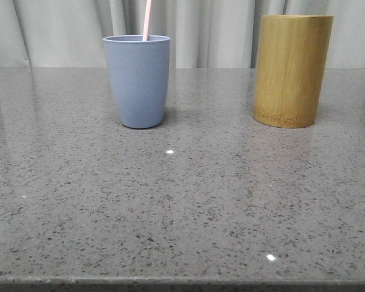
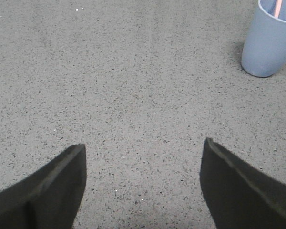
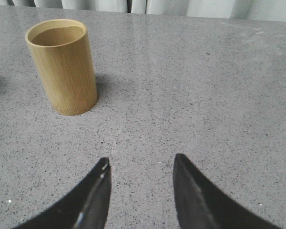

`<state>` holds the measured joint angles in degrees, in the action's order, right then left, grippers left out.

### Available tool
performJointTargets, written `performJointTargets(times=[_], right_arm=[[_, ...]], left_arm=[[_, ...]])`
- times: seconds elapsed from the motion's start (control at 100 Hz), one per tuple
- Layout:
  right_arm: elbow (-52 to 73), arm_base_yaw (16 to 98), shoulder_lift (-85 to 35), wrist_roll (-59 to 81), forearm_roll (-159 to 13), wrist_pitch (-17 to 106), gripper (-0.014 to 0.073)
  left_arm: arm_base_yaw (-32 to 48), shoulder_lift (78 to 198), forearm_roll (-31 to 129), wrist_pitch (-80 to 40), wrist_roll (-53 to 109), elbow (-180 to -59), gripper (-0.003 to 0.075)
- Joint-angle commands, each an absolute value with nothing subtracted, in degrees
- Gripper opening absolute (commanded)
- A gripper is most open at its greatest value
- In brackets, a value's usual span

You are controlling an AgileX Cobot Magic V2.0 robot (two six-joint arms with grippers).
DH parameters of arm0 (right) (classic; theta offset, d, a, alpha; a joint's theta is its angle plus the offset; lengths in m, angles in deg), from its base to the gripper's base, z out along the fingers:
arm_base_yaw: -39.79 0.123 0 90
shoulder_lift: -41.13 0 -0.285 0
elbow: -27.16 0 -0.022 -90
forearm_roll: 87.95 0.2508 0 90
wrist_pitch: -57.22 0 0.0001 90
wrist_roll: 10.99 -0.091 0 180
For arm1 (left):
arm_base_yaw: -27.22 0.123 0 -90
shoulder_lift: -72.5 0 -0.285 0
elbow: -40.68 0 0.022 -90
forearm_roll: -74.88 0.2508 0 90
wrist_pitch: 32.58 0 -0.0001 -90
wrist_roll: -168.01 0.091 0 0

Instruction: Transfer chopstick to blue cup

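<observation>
The chopstick (image 1: 147, 19) stands near-upright in the blue cup (image 1: 137, 81), nearer the left fingers (image 2: 143, 183), both pairs spread and empty.

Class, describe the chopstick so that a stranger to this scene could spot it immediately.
On the grey speckled table stand two cups: a blue cup left, a tan bamboo cylinder right. The chopstick is the thin pale pink stick rising from the blue one.

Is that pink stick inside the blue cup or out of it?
Inside. The chopstick rises from within the blue cup's rim in the front view, and the left wrist view shows pink inside the cup too.
</observation>
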<state>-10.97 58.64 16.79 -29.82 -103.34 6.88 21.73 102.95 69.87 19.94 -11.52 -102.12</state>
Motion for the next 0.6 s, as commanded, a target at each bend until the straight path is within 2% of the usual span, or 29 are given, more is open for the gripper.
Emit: performJointTargets(times=[0.0, 0.1, 0.2, 0.3, 0.46, 0.48, 0.59], right_arm=[[-9.7, 58.4, 16.2, -29.9, -104.8, 10.7, 0.0331], [-9.7, 58.4, 16.2, -29.9, -104.8, 10.7, 0.0328], [-9.7, 58.4, 16.2, -29.9, -104.9, 10.9, 0.0315], [-9.7, 58.4, 16.2, -29.9, -104.9, 10.9, 0.0204], [-9.7, 58.4, 16.2, -29.9, -104.9, 10.9, -0.0072], [-9.7, 58.4, 16.2, -29.9, -104.9, 10.9, -0.0069], [-9.7, 58.4, 16.2, -29.9, -104.9, 10.9, -0.0067]], left_arm=[[22.0, 103.5, 69.1, 15.6, -12.0, -103.6, 0.0489], [22.0, 103.5, 69.1, 15.6, -12.0, -103.6, 0.0447], [22.0, 103.5, 69.1, 15.6, -12.0, -103.6, 0.0354], [22.0, 103.5, 69.1, 15.6, -12.0, -103.6, 0.0232], [22.0, 103.5, 69.1, 15.6, -12.0, -103.6, 0.0006], [22.0, 103.5, 69.1, 15.6, -12.0, -103.6, -0.0020], [22.0, 103.5, 69.1, 15.5, -12.0, -103.6, -0.0019]])
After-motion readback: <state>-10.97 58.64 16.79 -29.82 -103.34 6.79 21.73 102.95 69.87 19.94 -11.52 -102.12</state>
